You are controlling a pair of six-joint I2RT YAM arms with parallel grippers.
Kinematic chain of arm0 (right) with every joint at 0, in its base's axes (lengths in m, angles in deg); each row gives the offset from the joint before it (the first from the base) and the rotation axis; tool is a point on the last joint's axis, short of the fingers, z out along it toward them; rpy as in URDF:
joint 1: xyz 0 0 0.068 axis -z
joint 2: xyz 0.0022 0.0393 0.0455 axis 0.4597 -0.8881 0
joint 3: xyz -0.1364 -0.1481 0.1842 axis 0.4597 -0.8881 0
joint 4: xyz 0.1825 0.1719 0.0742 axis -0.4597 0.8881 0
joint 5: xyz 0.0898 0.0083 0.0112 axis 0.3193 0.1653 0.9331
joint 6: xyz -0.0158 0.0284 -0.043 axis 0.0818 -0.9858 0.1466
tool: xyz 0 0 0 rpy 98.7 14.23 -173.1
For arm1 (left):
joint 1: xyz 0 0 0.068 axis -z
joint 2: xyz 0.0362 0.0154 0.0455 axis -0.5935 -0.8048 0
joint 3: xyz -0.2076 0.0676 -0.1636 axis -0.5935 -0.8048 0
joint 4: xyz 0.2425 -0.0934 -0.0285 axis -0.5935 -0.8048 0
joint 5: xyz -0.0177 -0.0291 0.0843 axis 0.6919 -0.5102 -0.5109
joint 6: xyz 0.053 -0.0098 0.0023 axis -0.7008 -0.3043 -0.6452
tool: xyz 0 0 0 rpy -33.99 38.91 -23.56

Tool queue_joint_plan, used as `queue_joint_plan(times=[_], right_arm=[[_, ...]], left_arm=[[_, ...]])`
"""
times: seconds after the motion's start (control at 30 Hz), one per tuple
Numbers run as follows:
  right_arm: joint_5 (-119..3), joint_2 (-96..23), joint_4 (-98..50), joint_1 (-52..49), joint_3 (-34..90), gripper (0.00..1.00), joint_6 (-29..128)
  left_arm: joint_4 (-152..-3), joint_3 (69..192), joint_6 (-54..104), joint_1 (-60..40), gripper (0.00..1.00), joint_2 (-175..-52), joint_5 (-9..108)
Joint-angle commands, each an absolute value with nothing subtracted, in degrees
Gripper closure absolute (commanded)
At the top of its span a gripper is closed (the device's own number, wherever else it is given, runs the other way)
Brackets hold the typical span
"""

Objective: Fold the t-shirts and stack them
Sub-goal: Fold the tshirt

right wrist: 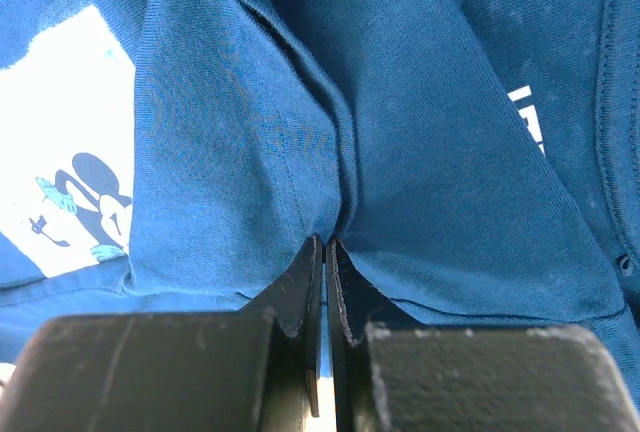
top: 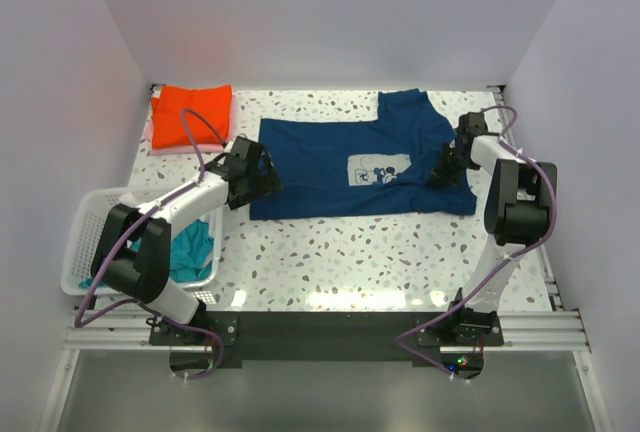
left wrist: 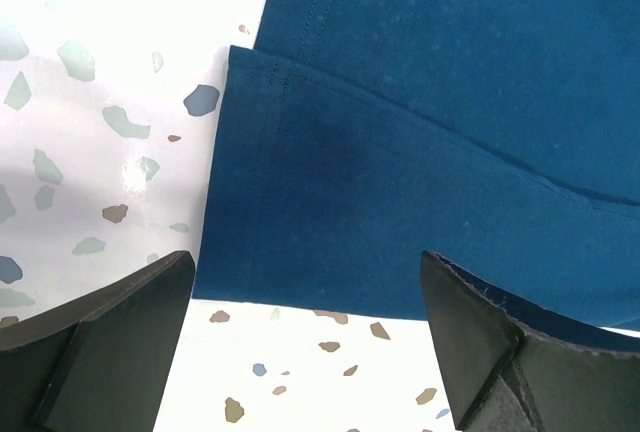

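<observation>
Navy t-shirt (top: 310, 172), a fold tight in the clamped right pincer (right wrist: 325, 247), its hem corner beneath the wide-spread left pincer (left wrist: 305, 262)

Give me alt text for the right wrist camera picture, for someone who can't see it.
The right tool is shut, pinching a raised fold of a navy t-shirt that fills the view. A pale cartoon print shows at the left edge.
</observation>
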State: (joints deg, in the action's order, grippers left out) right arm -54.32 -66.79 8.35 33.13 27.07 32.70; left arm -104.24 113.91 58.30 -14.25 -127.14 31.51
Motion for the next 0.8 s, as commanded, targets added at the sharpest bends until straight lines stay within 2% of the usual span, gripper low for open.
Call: queue_joint_plan(times=[0.0, 0.37, 0.77], right_arm=[[-52.84, -64.76, 7.13, 33.35, 29.14, 1.00, 32.59], [-50.90, -64.31, 7.05, 32.12, 32.48, 1.00, 32.94], [-52.75, -73.10, 6.17, 27.90, 45.65, 1.00, 30.66]], left_arm=[[-103.79, 114.52, 58.50, -14.43, 0.00, -125.56, 30.37], [-103.53, 114.96, 58.41, -14.52, 0.00, -126.26, 30.46], [-103.44, 115.84, 57.89, -14.52, 0.00, -127.75, 30.46]])
